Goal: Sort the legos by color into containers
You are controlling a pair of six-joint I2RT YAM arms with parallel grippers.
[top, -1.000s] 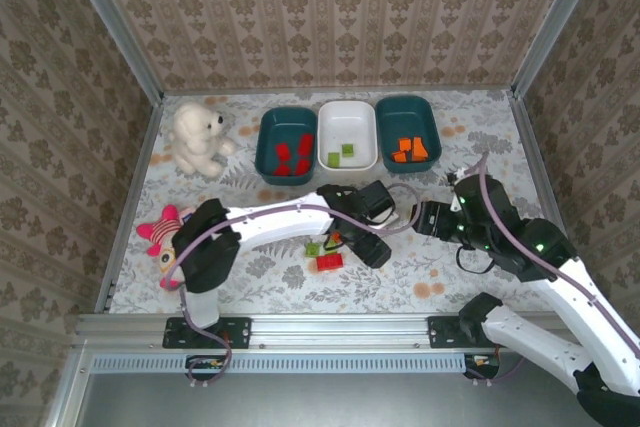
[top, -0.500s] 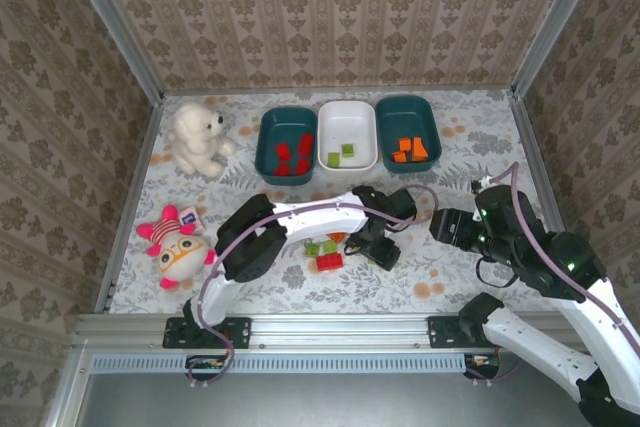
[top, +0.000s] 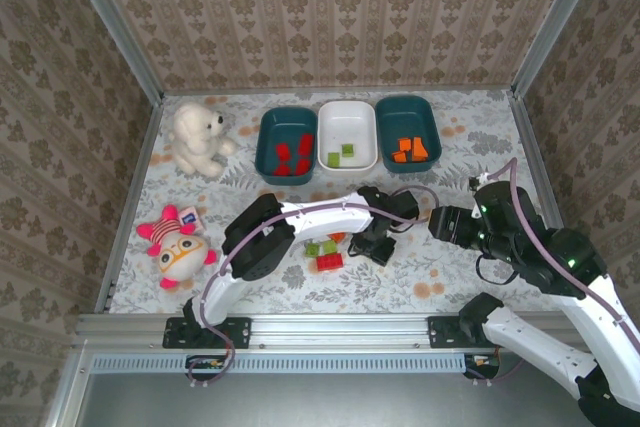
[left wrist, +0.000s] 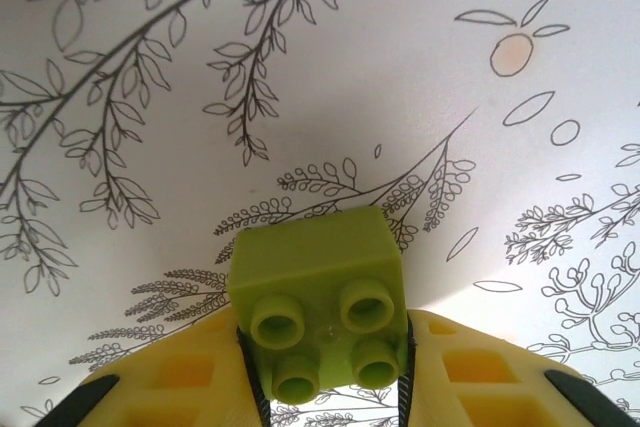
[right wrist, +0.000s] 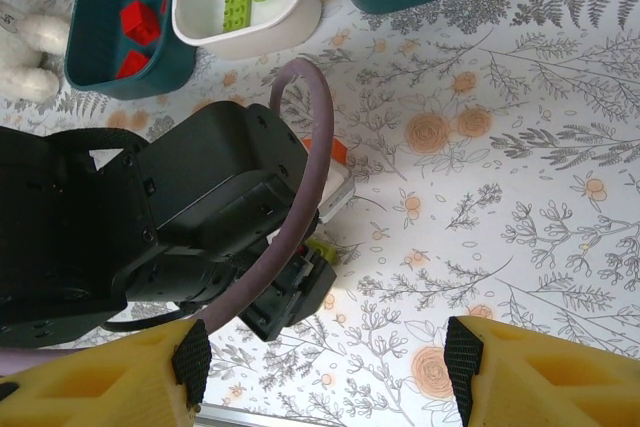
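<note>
On the leaf-printed tabletop (left wrist: 300, 47), left gripper (left wrist: 325, 387) pinches a studded green brick (left wrist: 315, 297); right gripper (right wrist: 325, 357) gapes empty.

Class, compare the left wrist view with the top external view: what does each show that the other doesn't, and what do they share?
Left wrist: studs of a light green lego clamped between yellow jaws. Top external: two teal tubs and a white tub holding sorted legos, two plush toys, loose legos. Shared: the floral table cover.
</note>
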